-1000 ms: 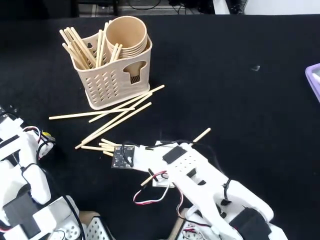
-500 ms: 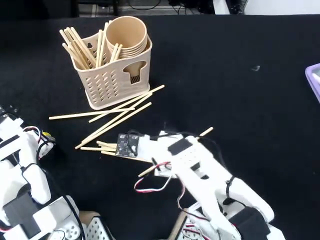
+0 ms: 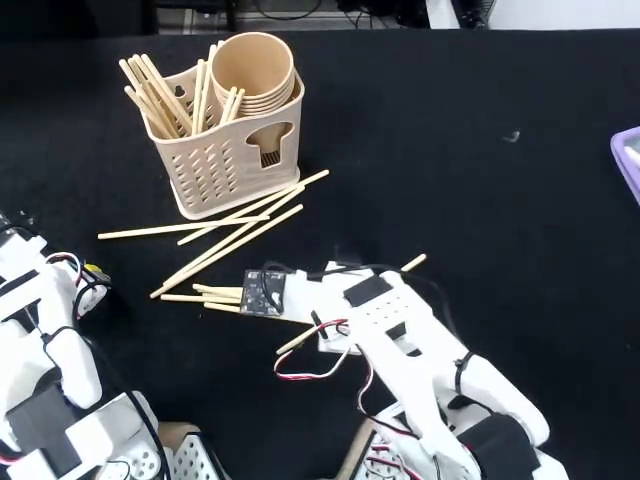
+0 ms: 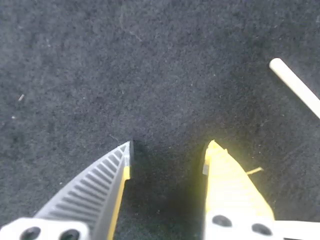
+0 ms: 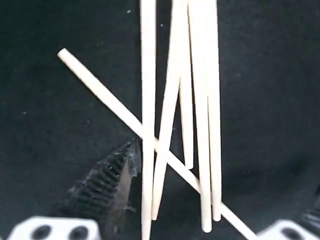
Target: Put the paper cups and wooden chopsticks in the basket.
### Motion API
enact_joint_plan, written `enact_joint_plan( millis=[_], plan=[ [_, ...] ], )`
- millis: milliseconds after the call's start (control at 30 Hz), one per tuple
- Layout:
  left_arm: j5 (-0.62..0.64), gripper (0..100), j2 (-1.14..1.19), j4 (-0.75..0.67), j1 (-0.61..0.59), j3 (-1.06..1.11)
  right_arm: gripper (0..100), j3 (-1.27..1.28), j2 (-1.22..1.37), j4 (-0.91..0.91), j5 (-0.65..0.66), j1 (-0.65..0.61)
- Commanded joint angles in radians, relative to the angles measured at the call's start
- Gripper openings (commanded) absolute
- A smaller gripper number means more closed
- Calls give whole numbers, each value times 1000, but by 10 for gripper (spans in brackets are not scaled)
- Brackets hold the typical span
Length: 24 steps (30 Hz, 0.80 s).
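Over at the back left of the black worktop (image 3: 450, 150), the basket (image 3: 225, 160) is standing upright w/ a stack of paper cups (image 3: 253, 65) sitting in one compartment & wooden chopsticks (image 3: 160, 95) leaning in the other. A few more are poking up beside the cups. Just in front of the basket, loose chopsticks (image 3: 235, 225) are lying fanned on the cloth. Nearer the arms, a short pile (image 3: 215, 293) is lying by the right arm (image 3: 410, 340). The right claw (image 5: 220, 175) is hanging low over that pile w/ jaws spread wide, several sticks running between them & one crossing slantwise. Its ribbed finger (image 5: 107, 185) is sitting right against one stick, but nothing is being pinched. One more stick (image 3: 412, 263) is poking out from under that arm. The left arm (image 3: 50, 380) is sitting at the near left corner. The left claw (image 4: 170, 147) is pointing down at bare cloth, jaws partly apart, holding nothing, w/ one stick end (image 4: 295, 85) lying near. A purple tray (image 3: 627, 160) is sitting at the right edge.
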Motion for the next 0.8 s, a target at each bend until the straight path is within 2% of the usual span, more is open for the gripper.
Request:
enact_joint_plan(
  millis=[0, 267, 567, 633, 767],
  plan=[
    [3, 238, 2, -15, 4, -30, 515, -5, 2, -14, 34, 3],
    [3, 238, 2, -15, 2, -30, 515, -10, 42, -147, -95, -60],
    [3, 238, 2, -15, 2, -30, 504, -186, 269, -35, -94, -66],
    [3, 238, 2, -15, 2, -30, 426, -208, 297, -9, -94, -66],
    [3, 238, 2, -15, 2, -30, 74, -222, 312, 11, -100, -66]
  ],
)
